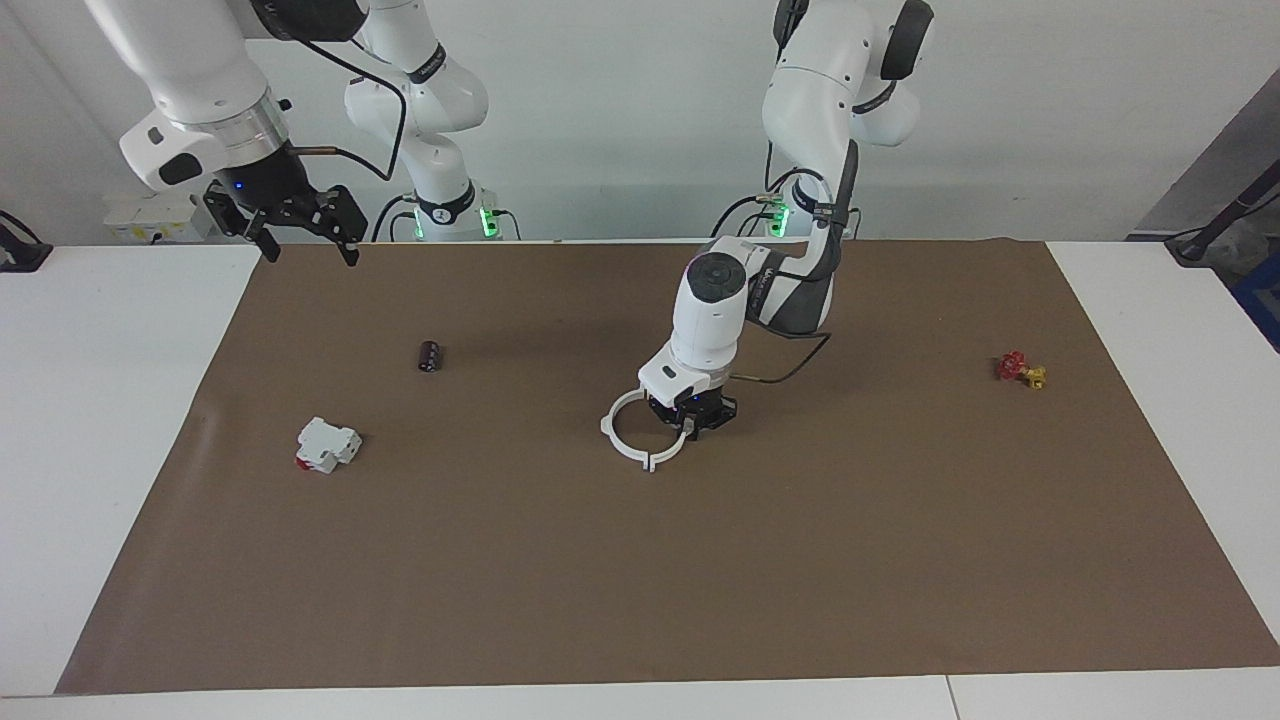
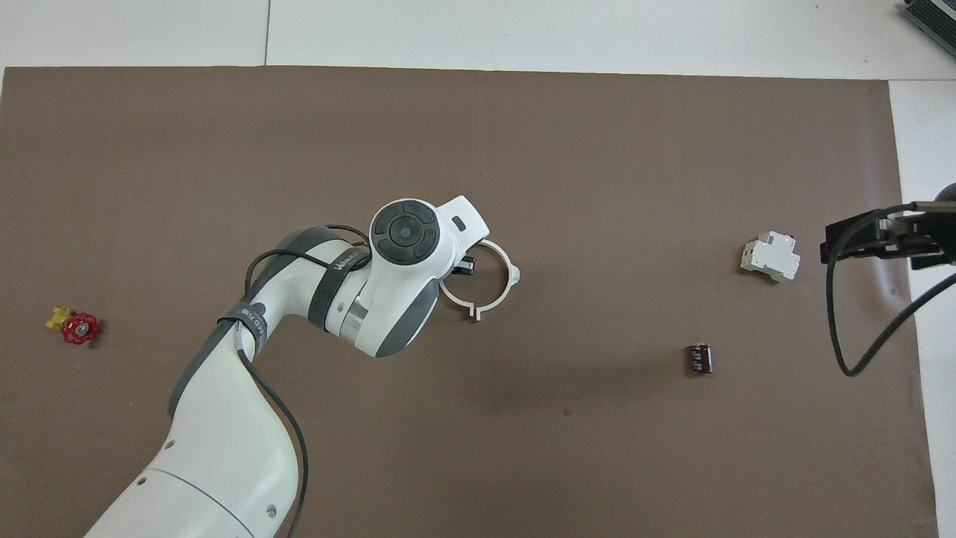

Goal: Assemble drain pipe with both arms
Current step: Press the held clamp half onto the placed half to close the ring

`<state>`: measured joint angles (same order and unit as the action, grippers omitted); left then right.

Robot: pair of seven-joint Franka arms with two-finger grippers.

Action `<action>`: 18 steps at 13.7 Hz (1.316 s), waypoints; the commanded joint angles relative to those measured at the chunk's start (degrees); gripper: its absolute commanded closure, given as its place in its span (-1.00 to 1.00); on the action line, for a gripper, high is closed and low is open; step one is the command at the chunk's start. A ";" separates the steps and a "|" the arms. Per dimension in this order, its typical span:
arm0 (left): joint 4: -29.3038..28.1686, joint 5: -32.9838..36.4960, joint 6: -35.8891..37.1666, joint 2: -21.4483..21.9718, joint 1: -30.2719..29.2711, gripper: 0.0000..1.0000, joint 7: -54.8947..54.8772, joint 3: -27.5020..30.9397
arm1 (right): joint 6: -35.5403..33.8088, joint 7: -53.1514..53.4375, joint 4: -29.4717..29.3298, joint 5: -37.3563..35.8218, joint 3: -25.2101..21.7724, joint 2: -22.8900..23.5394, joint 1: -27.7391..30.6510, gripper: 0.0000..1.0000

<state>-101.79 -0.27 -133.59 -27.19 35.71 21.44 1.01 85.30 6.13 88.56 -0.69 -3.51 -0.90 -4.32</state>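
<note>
Left gripper low at the white drain pipe ring, grip unclear; right gripper open, up high; black cylinder, white block, red valve well apart on the worktop

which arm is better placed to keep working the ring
Left. Its gripper is already down at the ring mid-mat, while the right gripper waits raised over the mat's side edge.

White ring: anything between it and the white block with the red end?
Only bare brown mat between ring and block; the black cylinder sits nearer the robots. Facing view.
</note>
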 commanded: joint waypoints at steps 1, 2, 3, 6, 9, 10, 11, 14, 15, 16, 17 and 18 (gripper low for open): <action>-2.53 0.89 -1.58 1.61 0.85 1.00 1.41 0.66 | -0.75 -1.13 0.21 1.13 0.00 -0.33 0.28 -1.00; -2.53 0.89 -1.58 1.61 0.85 1.00 1.41 0.66 | -0.75 -1.13 0.30 1.13 0.00 -0.33 0.19 -1.00; -2.53 0.89 -1.58 1.70 0.85 1.00 1.33 0.66 | -0.75 -1.13 0.21 1.13 0.00 -0.33 0.19 -1.00; -2.53 0.89 -1.58 1.61 0.85 1.00 1.24 0.57 | -0.75 -1.13 0.21 1.13 0.00 -0.33 0.19 -1.00; -2.44 0.89 -1.67 1.61 0.85 1.00 1.15 0.57 | -0.75 -1.13 0.30 1.13 0.00 -0.33 0.28 -1.00; -2.44 0.89 -1.67 1.61 0.85 1.00 1.15 0.57 | -0.75 -1.13 0.21 1.13 0.00 -0.33 0.19 -1.00; -2.44 0.89 -1.76 1.61 0.85 1.00 1.15 0.57 | -0.75 -1.13 0.21 1.13 0.00 -0.33 0.19 -1.00; -2.44 0.89 -1.85 1.61 0.85 0.92 0.80 0.57 | -0.75 -1.13 0.30 1.13 0.00 -0.33 0.19 -1.00; -2.44 0.89 -1.85 1.61 0.85 0.92 0.71 0.57 | -0.75 -1.13 0.21 1.13 0.00 -0.33 0.19 -1.00; -2.44 0.89 -1.85 1.61 0.85 0.87 0.62 0.57 | -0.75 -1.13 0.21 1.13 0.00 -0.33 0.28 -1.00; -2.36 0.89 -2.11 1.61 0.85 0.65 0.62 0.57 | -0.75 -1.04 0.21 1.13 0.00 -0.33 0.28 -1.00; -2.36 0.89 -2.20 1.61 0.85 0.35 0.62 0.57 | -0.75 -1.12 0.21 1.13 0.00 -0.33 0.19 -1.00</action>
<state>-101.88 -0.27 -134.17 -27.19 35.72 21.53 0.92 85.30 6.13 88.56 -0.69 -3.51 -0.90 -4.32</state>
